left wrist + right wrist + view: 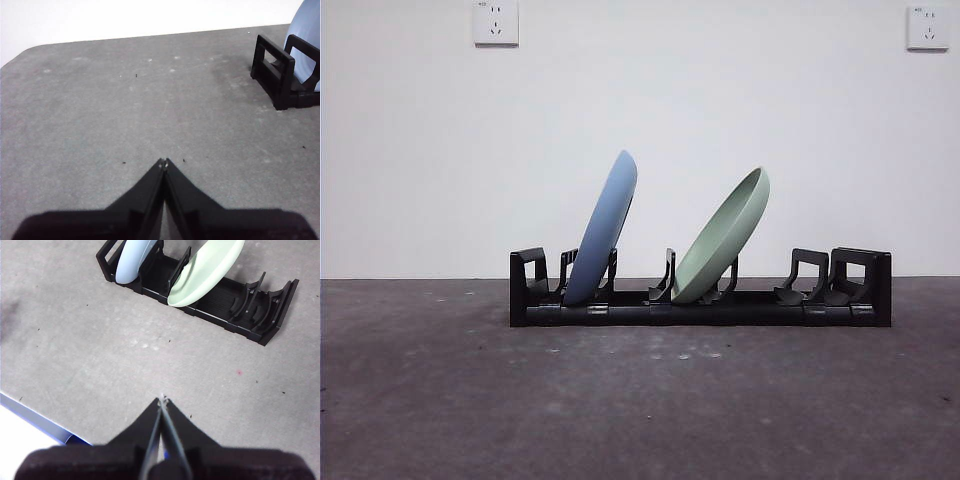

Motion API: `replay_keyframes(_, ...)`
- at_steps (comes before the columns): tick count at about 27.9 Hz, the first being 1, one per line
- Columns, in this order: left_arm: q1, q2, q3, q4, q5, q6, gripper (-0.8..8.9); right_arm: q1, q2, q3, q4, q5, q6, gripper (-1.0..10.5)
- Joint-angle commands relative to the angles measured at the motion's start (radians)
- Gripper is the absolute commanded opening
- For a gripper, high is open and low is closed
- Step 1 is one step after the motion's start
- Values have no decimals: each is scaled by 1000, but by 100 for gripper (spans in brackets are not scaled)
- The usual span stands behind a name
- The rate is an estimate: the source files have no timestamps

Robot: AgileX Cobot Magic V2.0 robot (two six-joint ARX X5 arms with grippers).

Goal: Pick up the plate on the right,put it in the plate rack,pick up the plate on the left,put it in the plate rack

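The black plate rack (700, 312) stands on the grey table with two plates leaning in its prongs. A blue plate (602, 230) leans at its left end and a pale green plate (723, 237) leans near its middle; both tilt to the right. The right wrist view shows the rack (235, 310) with the blue plate (132, 260) and green plate (205, 270) from above. My right gripper (161, 401) is shut and empty, well back from the rack. My left gripper (164, 162) is shut and empty over bare table, with the rack's end (280, 75) and the blue plate (306, 35) off to one side.
The rack's right end holds free prongs (810, 280). Two wall sockets (496, 22) sit on the white wall behind. In the right wrist view the table's edge (35, 415) with a blue strip runs near the gripper.
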Motion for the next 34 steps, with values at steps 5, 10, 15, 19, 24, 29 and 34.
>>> replay_keyframes(5, 3, 4, -8, 6, 5, -6, -4, -171, -110, -19, 257, 19, -148, 2)
replay_keyframes(10, 3, 4, -8, 6, 5, -6, -4, -468, -339, -222, 559, -78, -179, 2)
replay_keyframes(15, 3, 4, -8, 6, 5, -6, -4, -610, -563, -606, 838, -110, -223, 2)
replay_keyframes(19, 3, 4, -8, 6, 5, -6, -4, -636, -698, -872, 992, -136, -217, 2)
replay_keyframes(24, 3, 4, -8, 6, 5, -6, -4, -642, -855, -1176, 1115, -135, -216, 2)
replay_keyframes(29, 3, 4, -8, 6, 5, -6, -4, -642, -974, -1369, 1123, -124, -198, 2)
replay_keyframes(34, 3, 4, -8, 6, 5, -6, -4, -642, -1023, -1481, 1130, -121, -190, 2)
